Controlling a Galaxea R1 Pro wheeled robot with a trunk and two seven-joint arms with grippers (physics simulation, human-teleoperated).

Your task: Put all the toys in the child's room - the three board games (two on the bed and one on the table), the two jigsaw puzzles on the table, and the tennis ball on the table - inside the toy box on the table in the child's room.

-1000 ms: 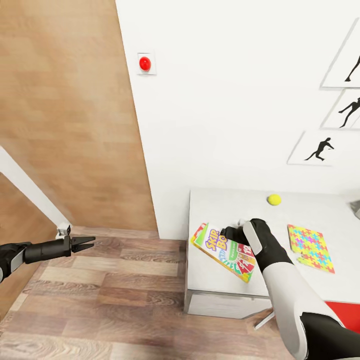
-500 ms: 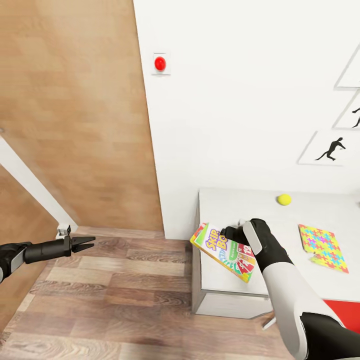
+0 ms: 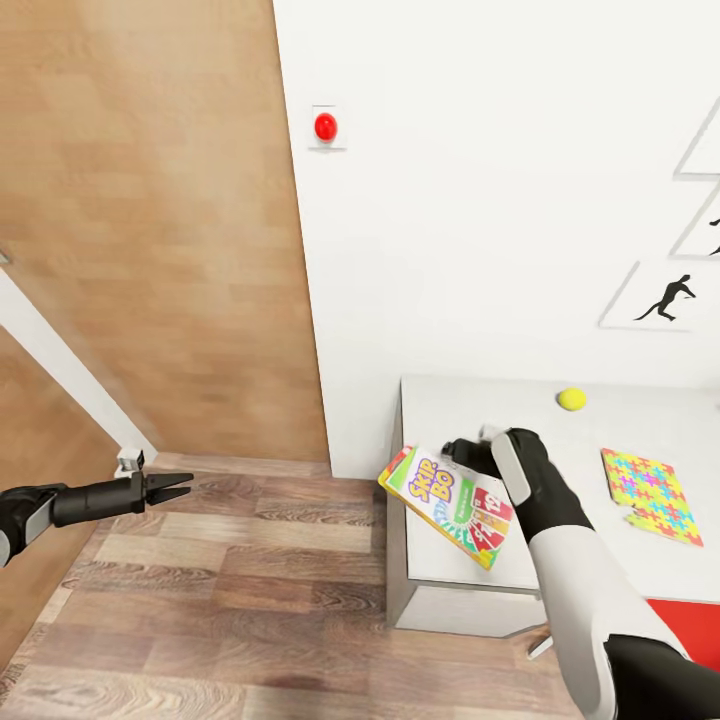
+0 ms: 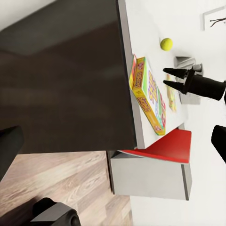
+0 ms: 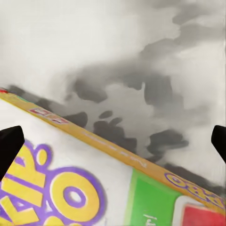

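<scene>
A yellow and green Skip-Bo board game [image 3: 447,503] [image 4: 149,96] lies on the pale table [image 3: 590,440] and juts out past its left edge. My right gripper [image 3: 458,452] [image 4: 165,77] points down at the box's printed face [image 5: 70,197]. Its jaws stand open with nothing between them, and I cannot tell whether the tips touch the box. A jigsaw puzzle [image 3: 649,493] [image 4: 170,100] lies further right, and the tennis ball [image 3: 571,399] [image 4: 166,44] rests near the wall. The grey toy box [image 4: 184,61] shows behind the gripper. My left gripper [image 3: 186,486] hangs open over the floor.
A wooden door [image 3: 150,230] fills the left. The white wall [image 3: 480,200] carries a red button [image 3: 325,127] and silhouette pictures [image 3: 665,295]. A red seat [image 3: 690,620] [image 4: 162,148] stands at the table's front. Wooden floor [image 3: 230,600] spreads left of the table.
The camera has swung, so the table, ball and jigsaw sit further right in the picture. The Skip-Bo box stayed under my right gripper and overhangs the table's left edge more.
</scene>
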